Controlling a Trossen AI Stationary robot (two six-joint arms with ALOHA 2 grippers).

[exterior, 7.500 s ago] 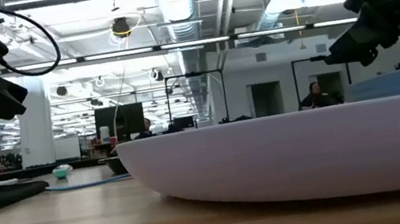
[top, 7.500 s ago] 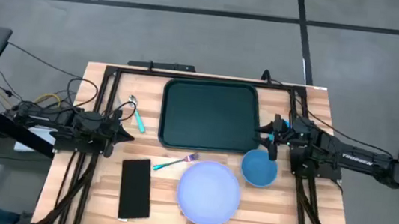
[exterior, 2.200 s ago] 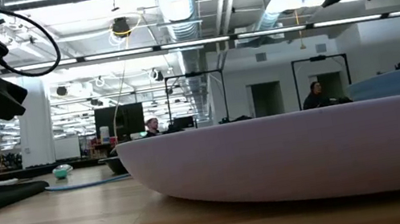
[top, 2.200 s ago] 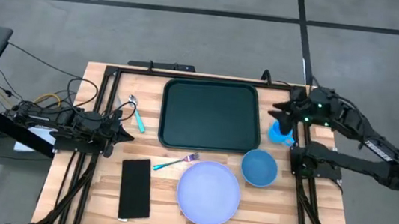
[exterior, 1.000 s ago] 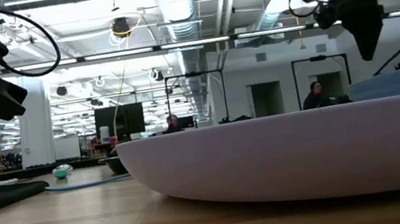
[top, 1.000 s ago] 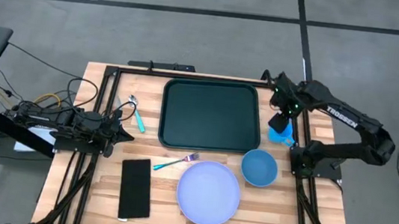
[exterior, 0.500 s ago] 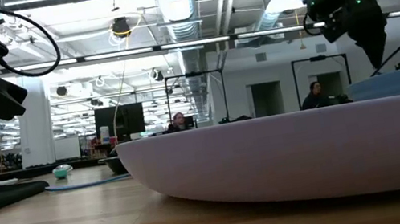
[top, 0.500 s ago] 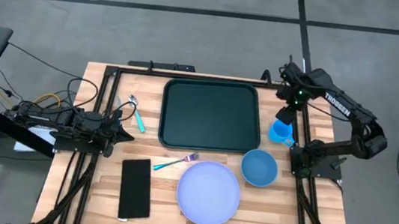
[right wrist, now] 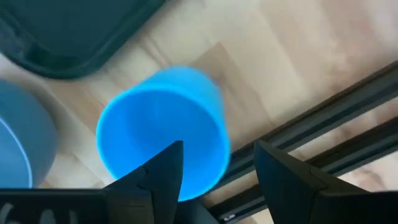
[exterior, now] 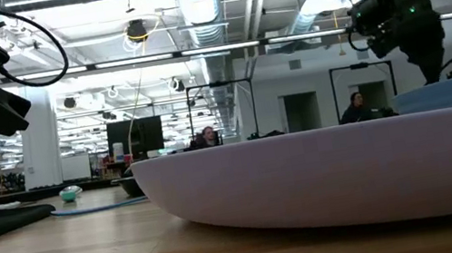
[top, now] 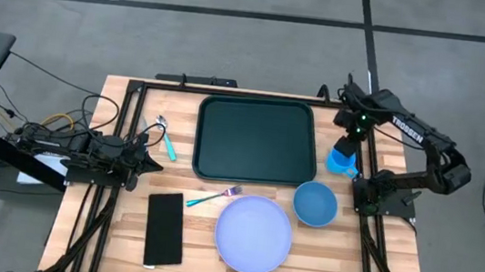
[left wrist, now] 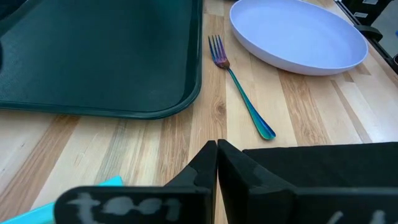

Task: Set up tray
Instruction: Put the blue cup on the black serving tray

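Note:
The dark green tray lies flat in the table's far middle. A bright blue cup stands upright on the wood just right of the tray. My right gripper hangs over the cup, pointing down, open. In the right wrist view one finger is over the cup's mouth and the other is outside its wall. My left gripper waits shut near the left edge, low over the wood. My right gripper comes from above, open, astride the blue cup's rim on the side away from the tray. Whether either finger touches the rim or wall, I cannot tell. The cup stands on the table.
A blue bowl and a lavender plate sit near the front edge, below the cup. A rainbow fork lies between tray and plate. A teal-handled spoon and a flat black rectangle lie on the left.
My right gripper has moved toward the table's far edge and turned to point down over the blue cup. The cup, earlier partly covered by the gripper from above, now shows. Nothing on the table has moved.

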